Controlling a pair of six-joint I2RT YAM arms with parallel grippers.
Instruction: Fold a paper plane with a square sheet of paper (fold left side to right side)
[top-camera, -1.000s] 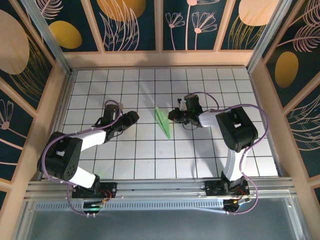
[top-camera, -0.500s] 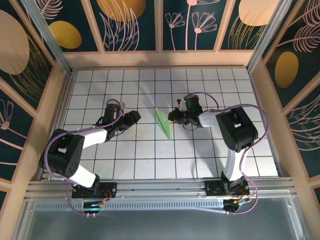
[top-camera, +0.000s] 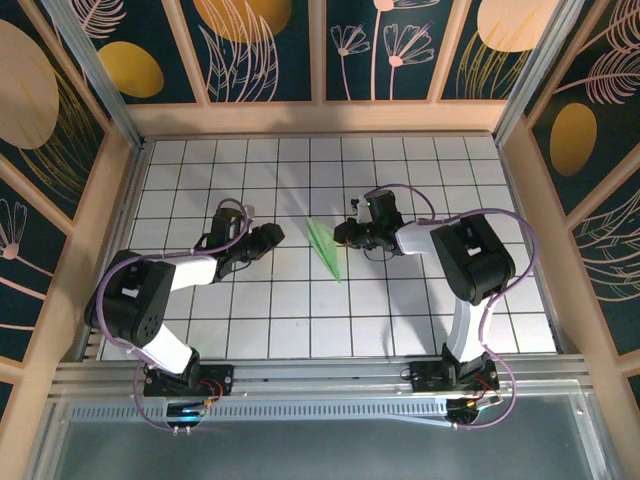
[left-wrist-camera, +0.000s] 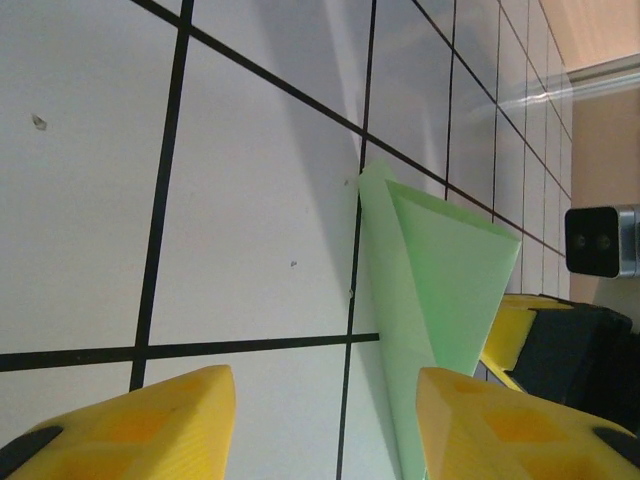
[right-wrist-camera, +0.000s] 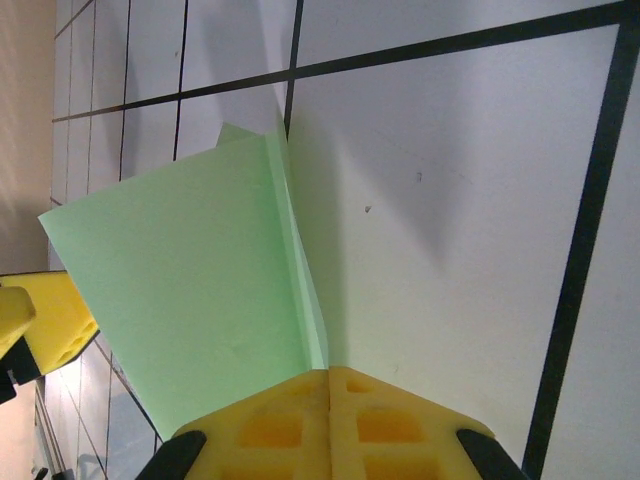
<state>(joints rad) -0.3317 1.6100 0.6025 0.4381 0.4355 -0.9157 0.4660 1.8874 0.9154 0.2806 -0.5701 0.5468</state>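
Note:
The pale-green sheet of paper is folded into a slim pointed paper plane (top-camera: 325, 248) that stands on edge at the middle of the white grid table. My right gripper (top-camera: 343, 233) is on its right side, jaws shut on the paper's edge. In the right wrist view the paper plane (right-wrist-camera: 190, 290) runs into the seam of the right gripper (right-wrist-camera: 330, 376). My left gripper (top-camera: 272, 236) sits about one tile left of the paper, open and holding nothing. In the left wrist view the left gripper (left-wrist-camera: 325, 405) straddles bare tile, with the paper plane (left-wrist-camera: 440, 290) just beyond its right finger (left-wrist-camera: 490, 420).
White grid tiles (top-camera: 290, 300) cover the table around the paper. Wooden walls (top-camera: 320, 118) close it in at the back and on both sides. A metal rail (top-camera: 320, 375) runs along the near edge by the arm bases.
My left gripper has moved a little to the right, closer to the paper, and its jaws have narrowed slightly. The right gripper and the paper have hardly moved.

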